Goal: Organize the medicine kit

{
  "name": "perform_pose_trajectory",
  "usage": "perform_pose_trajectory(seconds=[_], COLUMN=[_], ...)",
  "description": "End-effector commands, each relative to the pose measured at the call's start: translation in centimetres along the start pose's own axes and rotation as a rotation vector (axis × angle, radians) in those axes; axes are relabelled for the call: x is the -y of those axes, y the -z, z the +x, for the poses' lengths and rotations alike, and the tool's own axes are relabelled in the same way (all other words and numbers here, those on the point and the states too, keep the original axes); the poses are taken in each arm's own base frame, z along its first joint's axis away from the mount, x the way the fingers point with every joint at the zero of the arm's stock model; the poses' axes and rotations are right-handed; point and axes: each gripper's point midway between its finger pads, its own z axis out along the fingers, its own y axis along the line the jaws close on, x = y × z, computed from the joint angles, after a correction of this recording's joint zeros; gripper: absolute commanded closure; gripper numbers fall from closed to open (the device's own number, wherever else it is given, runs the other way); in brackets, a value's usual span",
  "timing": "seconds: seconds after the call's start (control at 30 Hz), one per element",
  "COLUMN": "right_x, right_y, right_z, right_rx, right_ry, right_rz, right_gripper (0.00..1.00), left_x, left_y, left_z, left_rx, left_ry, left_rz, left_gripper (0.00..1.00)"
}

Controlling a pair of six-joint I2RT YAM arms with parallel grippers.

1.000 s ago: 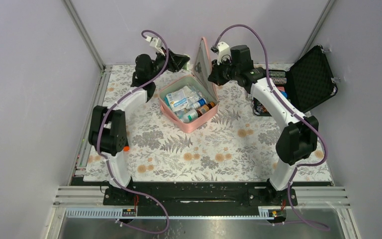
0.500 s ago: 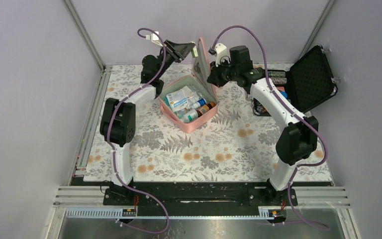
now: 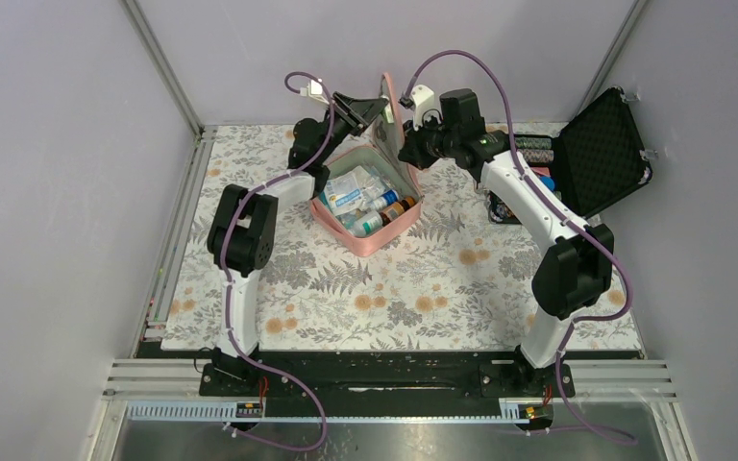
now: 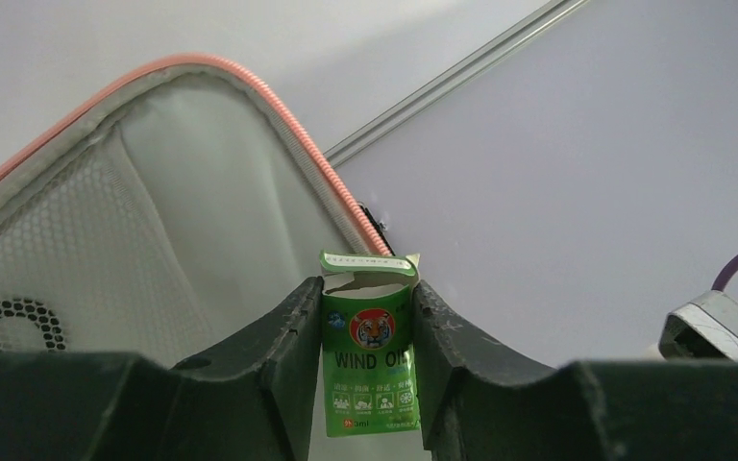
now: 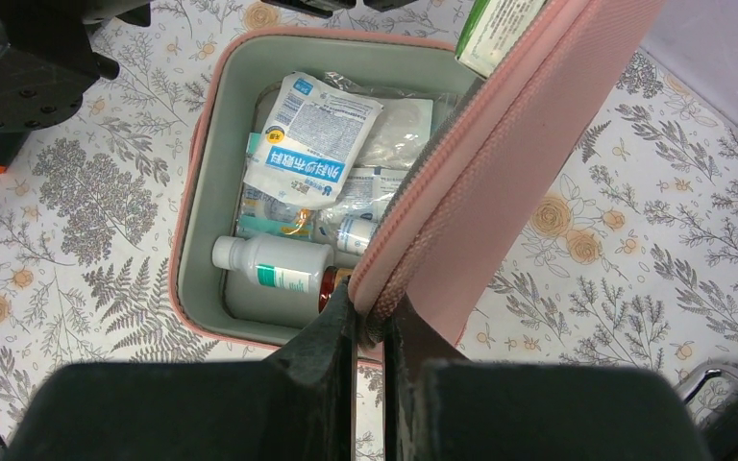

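Left end effector (image 4: pixel 365 286): clamped on a small green cardboard carton (image 4: pixel 369 375), up by the pink hinged lid (image 4: pixel 202 192).
Right end effector (image 5: pixel 370 303): nearly closed, pinching the upright lid's edge (zip side).
Pink soft zippered medicine kit (image 3: pixel 365 245): open, far centre of the floral worktop (image 3: pixel 394 307).

Black hard case (image 3: pixel 603 154), open, foam-lined lid raised, colourful chips (image 3: pixel 536 146) in its base, well to the right of the right claw (image 3: pixel 406 151); floral-print cloth (image 3: pixel 413 288) spread beneath that claw; pale grey walls (image 3: pixel 58 144) and metal corner rail (image 3: pixel 160 65) behind it.
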Motion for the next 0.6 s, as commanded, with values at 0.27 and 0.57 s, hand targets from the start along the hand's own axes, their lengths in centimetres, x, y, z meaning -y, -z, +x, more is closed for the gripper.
perform_pose_trajectory(seconds=[0.27, 0.57], right_x=[-1.0, -1.5], right_y=[-0.7, -0.3], right_z=[3.9, 3.8], right_rx=[-0.143, -0.137], right_ry=[-0.072, -0.073], right_rz=[-0.031, -0.046], right_gripper=[1.0, 1.0], left_x=[-1.0, -1.8], left_y=[0.4, 0.3], left_z=[1.6, 3.2], left_rx=[0.029, 0.014], left_ry=[0.024, 0.027], left_rz=[0.009, -0.007], left_gripper=[0.65, 0.64])
